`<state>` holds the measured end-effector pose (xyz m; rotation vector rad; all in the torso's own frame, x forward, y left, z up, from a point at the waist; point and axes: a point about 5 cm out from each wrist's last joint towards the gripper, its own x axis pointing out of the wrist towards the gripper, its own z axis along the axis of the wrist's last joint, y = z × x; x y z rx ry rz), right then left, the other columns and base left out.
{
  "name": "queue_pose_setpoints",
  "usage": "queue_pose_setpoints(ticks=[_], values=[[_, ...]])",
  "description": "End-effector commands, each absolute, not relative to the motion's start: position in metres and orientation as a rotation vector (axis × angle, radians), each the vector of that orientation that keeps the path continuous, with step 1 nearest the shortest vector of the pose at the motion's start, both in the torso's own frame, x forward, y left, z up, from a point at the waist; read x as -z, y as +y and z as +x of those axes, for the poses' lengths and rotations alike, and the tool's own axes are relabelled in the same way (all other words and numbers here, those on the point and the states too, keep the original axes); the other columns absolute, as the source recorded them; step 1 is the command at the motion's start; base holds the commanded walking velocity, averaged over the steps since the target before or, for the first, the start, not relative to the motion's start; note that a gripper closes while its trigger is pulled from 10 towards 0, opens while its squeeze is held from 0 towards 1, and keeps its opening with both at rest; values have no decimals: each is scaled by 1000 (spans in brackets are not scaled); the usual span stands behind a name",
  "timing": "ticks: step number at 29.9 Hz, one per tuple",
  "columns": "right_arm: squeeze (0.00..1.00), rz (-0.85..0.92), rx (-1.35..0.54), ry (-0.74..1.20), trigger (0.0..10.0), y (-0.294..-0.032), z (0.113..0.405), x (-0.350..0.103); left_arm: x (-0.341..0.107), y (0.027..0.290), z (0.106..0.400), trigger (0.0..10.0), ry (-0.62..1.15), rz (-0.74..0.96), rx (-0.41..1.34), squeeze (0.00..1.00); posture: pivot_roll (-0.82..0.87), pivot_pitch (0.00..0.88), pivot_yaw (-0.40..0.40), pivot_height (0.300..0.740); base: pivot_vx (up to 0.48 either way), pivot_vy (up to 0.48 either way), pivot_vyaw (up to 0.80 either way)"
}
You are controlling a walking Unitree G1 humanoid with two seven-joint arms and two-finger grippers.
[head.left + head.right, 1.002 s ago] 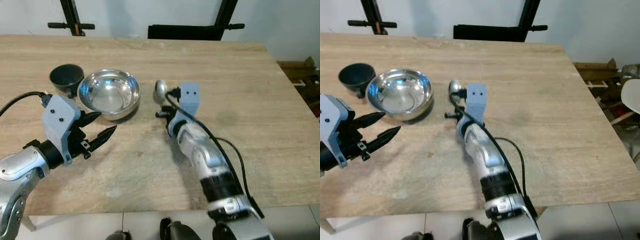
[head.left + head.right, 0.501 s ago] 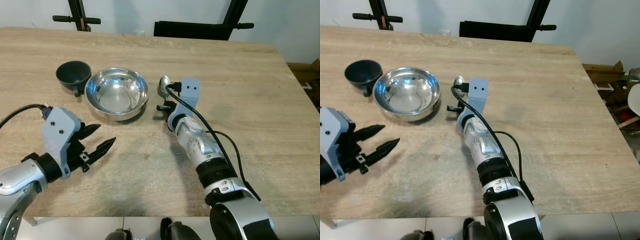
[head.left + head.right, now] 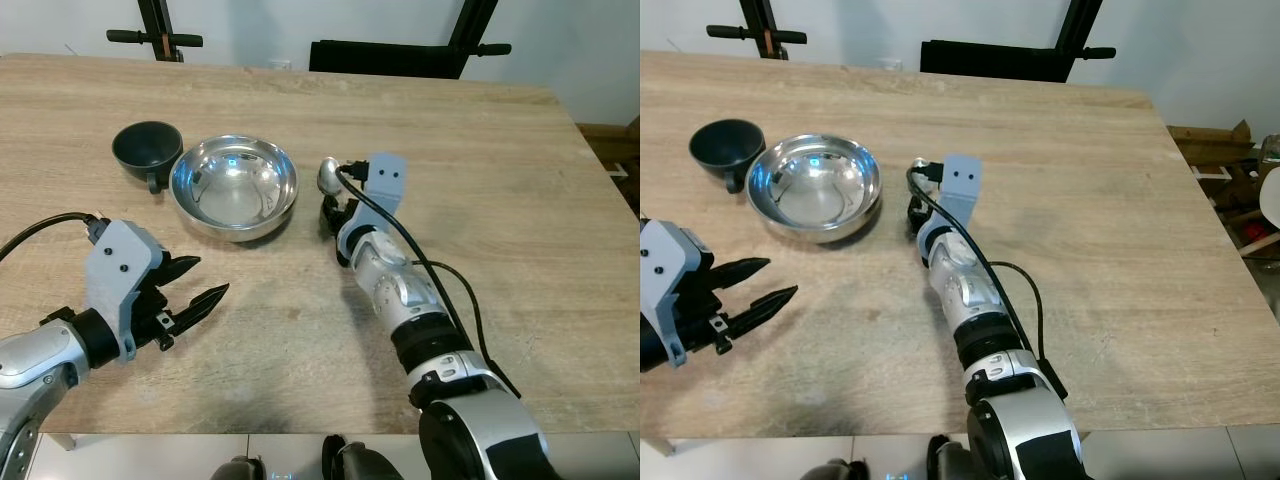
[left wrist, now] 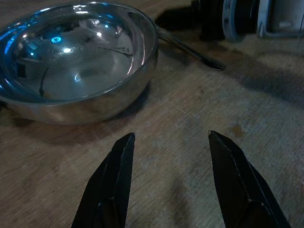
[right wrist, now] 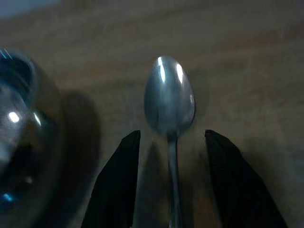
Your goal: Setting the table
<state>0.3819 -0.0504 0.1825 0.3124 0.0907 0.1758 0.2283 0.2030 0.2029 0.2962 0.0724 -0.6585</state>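
1. spoon (image 5: 169, 102): lies flat on the wooden table (image 3: 480, 150), just beside the steel bowl (image 3: 234, 186); dark cup (image 3: 140, 152) on the bowl's far side.
2. right gripper (image 5: 169, 190): low over the spoon, fingers apart, straddling the handle below its bowl end.
3. left gripper (image 3: 195, 288): fingers apart, holding nothing, near the steel bowl.
4. step, as judged: placing or taking the spoon beside the bowl; cannot tell which.
5. next: either close on the handle or lift straight clear.
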Motion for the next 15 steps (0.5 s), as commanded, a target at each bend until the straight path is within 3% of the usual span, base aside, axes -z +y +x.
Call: queue_pose_setpoints(ticks=[1,9,15], values=[[0,398,-246,58,10000,-16,372,-200,-196,201,229,10000,93,285,676,0,29,138,10,740,0,0,0],[0,287,-193,-182,10000,-49,349,-223,-192,196,246,10000,38,281,574,0,6,127,21,740,0,0,0],[0,202,-156,-346,10000,-83,310,-218,-194,191,261,10000,-39,236,412,0,-19,118,30,740,0,0,0]])
